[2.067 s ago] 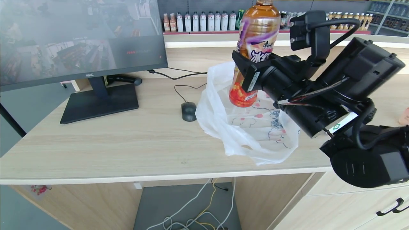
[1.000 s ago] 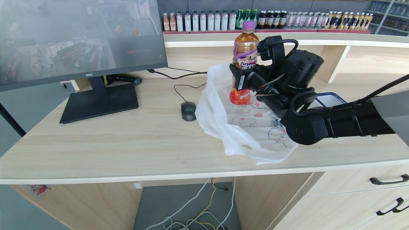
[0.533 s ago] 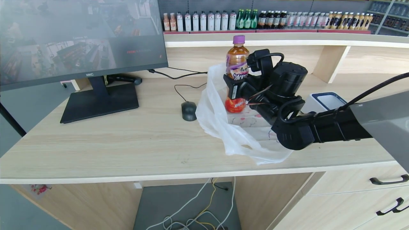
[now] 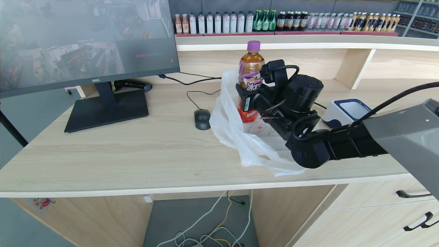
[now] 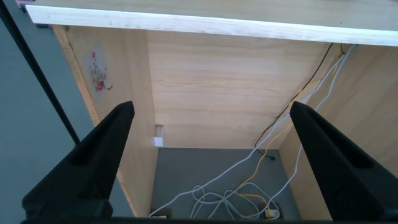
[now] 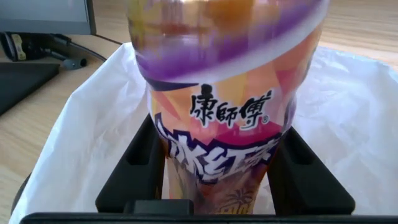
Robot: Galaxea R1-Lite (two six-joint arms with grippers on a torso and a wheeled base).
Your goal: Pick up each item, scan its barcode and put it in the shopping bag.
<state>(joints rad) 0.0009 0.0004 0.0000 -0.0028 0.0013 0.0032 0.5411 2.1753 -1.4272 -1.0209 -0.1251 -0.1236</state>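
An upright orange tea bottle (image 4: 250,72) with a purple cap and purple-orange label (image 6: 227,112) is held by my right gripper (image 4: 247,99), whose black fingers are shut on its lower body. Its base sits low inside the mouth of the white plastic shopping bag (image 4: 236,133) on the wooden counter; the bag's white film (image 6: 81,124) spreads behind the bottle. A white barcode scanner (image 4: 346,111) with a dark window stands to the right of the bag. My left gripper (image 5: 211,162) hangs below the counter's front edge, fingers spread wide with nothing between them.
A monitor (image 4: 87,44) on a black stand takes the counter's back left, with a black mouse (image 4: 202,119) and its cable just left of the bag. Shelves of bottles (image 4: 284,21) line the back wall. Loose cables (image 5: 249,186) lie under the counter.
My right arm has lowered the bottle from high above the bag down and slightly left into the bag's mouth. The scanner has come into sight as the arm dropped.
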